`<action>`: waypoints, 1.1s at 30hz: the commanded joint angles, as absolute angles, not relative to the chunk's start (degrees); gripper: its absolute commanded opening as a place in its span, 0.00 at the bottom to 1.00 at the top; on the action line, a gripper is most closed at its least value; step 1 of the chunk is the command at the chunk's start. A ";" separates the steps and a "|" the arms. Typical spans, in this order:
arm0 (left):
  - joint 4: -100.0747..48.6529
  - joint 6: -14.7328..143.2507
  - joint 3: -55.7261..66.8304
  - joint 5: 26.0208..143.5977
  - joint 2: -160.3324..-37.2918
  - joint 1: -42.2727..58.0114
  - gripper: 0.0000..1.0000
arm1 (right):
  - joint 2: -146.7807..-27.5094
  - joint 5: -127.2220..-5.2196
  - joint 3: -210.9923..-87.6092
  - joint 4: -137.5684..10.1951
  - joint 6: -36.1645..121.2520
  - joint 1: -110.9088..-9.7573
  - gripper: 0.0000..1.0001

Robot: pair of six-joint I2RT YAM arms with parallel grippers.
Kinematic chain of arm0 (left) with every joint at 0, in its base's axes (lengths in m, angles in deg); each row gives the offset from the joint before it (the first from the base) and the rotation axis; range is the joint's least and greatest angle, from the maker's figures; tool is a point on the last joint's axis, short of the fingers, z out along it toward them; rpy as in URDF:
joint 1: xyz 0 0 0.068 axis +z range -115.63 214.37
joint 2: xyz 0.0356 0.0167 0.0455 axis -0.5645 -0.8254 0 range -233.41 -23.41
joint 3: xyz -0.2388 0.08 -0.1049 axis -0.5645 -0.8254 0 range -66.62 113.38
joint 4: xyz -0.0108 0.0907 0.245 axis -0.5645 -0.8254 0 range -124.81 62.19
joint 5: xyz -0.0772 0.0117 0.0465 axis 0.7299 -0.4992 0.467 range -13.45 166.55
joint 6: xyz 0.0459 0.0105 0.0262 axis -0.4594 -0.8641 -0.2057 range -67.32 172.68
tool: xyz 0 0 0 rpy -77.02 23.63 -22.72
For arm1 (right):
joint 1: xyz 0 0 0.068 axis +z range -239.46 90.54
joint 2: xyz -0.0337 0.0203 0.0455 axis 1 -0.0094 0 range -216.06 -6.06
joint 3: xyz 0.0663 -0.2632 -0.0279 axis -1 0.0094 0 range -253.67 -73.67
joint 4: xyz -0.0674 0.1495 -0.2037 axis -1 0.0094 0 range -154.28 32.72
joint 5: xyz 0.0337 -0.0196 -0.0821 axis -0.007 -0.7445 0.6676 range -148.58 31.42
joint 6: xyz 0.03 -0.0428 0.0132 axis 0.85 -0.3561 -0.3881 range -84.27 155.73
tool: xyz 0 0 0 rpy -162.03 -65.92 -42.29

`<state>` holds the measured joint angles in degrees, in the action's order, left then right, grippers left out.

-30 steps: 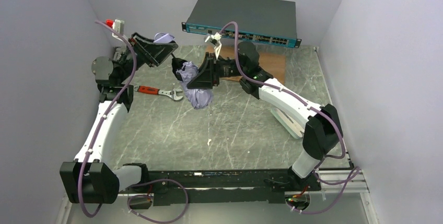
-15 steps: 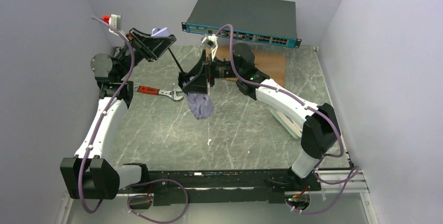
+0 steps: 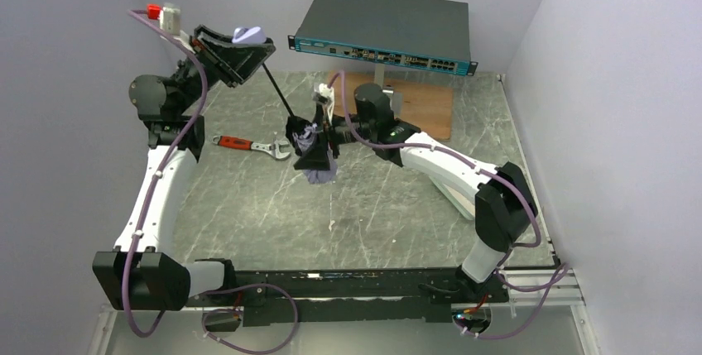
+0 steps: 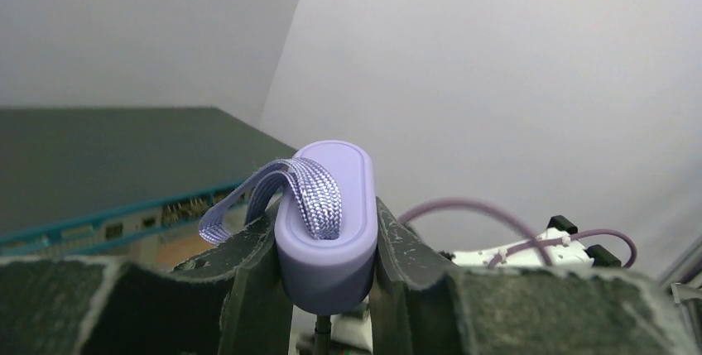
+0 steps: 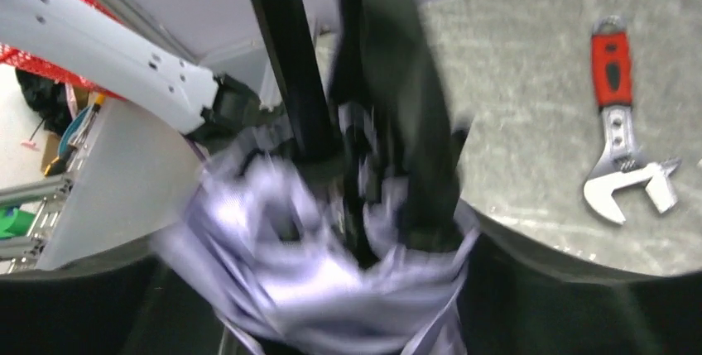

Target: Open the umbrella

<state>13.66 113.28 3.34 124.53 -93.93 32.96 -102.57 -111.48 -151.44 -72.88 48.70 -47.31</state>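
You see an adjustable wrench [image 3: 252,145] with a red grip lying flat on the left side of the grey marbled table [image 3: 372,206]. At the table's far edge is a dark network switch [image 3: 385,24] with a teal front. A brown board [image 3: 430,111] lies just before it.

High overhead view down onto the table [image 3: 389,206]; two close wrist views; umbrella [image 3: 319,175] common to all.
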 commanded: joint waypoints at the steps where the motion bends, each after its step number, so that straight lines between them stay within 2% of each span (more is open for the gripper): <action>1: 17.54 112.49 10.93 123.59 -94.13 34.18 0.00 | -102.59 -113.32 -147.38 -68.19 36.92 -46.43 0.60; 2: 17.49 112.75 11.83 123.46 -94.29 34.89 0.00 | -103.16 -113.97 -147.12 -67.51 36.39 -46.40 0.40; 5: 16.00 112.94 14.99 122.31 -95.12 38.27 0.00 | -103.85 -115.91 -147.04 -62.04 31.60 -46.48 0.01; 12: 17.57 112.15 26.32 119.86 -98.70 42.98 0.00 | -105.58 -118.04 -140.21 -51.52 24.13 -47.44 0.00; 16: 17.11 112.13 28.60 117.95 -99.68 43.18 0.00 | -111.41 -120.67 -148.32 -41.08 19.87 -47.80 0.00; 25: 15.89 109.00 8.25 122.11 -93.76 35.55 0.00 | -107.14 -117.75 -160.12 -76.67 55.15 -48.45 0.00; 33: 11.16 105.05 -7.44 126.04 -87.92 27.96 0.00 | -108.96 -117.85 -172.07 -81.42 58.56 -49.66 0.00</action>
<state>16.22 108.38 -0.25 113.87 -90.32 34.40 -111.88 -121.95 -160.27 -67.48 46.41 -47.59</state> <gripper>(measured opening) 0.352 0.394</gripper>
